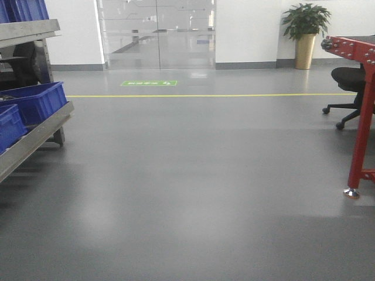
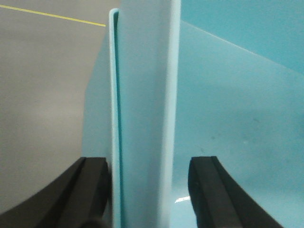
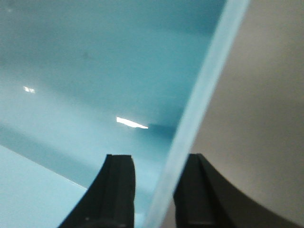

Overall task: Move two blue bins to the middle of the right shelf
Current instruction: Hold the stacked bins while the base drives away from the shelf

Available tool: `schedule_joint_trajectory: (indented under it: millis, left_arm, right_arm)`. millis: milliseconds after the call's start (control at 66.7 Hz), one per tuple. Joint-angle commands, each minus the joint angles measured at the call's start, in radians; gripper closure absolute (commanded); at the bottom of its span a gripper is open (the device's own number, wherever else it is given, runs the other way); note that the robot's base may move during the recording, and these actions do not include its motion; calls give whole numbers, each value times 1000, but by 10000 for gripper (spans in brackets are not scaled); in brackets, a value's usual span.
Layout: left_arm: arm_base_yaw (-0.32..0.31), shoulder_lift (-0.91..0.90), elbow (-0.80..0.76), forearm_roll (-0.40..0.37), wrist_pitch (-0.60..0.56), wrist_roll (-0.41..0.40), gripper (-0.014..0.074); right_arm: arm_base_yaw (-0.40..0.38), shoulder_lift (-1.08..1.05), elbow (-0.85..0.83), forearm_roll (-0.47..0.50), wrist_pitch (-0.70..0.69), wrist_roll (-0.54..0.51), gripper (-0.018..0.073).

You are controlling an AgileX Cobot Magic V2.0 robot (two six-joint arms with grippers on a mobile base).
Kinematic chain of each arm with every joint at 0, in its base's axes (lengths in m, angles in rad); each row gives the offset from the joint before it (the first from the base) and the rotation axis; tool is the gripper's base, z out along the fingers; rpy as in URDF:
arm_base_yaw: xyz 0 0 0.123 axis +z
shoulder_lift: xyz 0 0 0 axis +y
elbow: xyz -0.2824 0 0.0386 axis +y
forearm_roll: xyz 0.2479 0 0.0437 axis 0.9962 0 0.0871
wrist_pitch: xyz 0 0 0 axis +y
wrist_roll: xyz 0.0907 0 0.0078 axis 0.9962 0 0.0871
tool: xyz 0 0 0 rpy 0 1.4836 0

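Front-facing view: a smooth grey floor runs back to frosted glass double doors. It is crossed by a thin yellow floor line, with a green rectangular floor marking just beyond the line. A stainless steel rack stands at the left edge, and two dark blue plastic crates sit on its sloping lower tier. At the right stand a red metal frame on a levelling foot and a black office chair on castors. A leafy green plant in a tall gold pot stands against the back wall. Neither arm appears in this view. Left wrist view: the left gripper is closed onto the upright rim wall of a light blue plastic bin. The outer black pad is against the wall and the inner pad sits inside the bin, with grey floor showing beyond to the left. Right wrist view: the right gripper is likewise clamped across a light blue bin rim that runs diagonally between its two black fingers (image soft). The bin interior lies to the left and bare floor to the right. It cannot be told whether both wrist views show one bin. The bin is held at the grippers, not on the rack.
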Motion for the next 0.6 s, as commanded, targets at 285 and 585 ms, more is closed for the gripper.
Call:
schedule_joint_trajectory:
  millis: [285, 585]
  left_arm:
    - [-4, -12, -14, -24, -73, 27, 707]
    - [-4, -12, -14, -24, -73, 27, 707]
  right_arm:
    - [6, -20, -16, 58, -74, -53, 712]
    - [6, -20, -16, 58, -74, -53, 712]
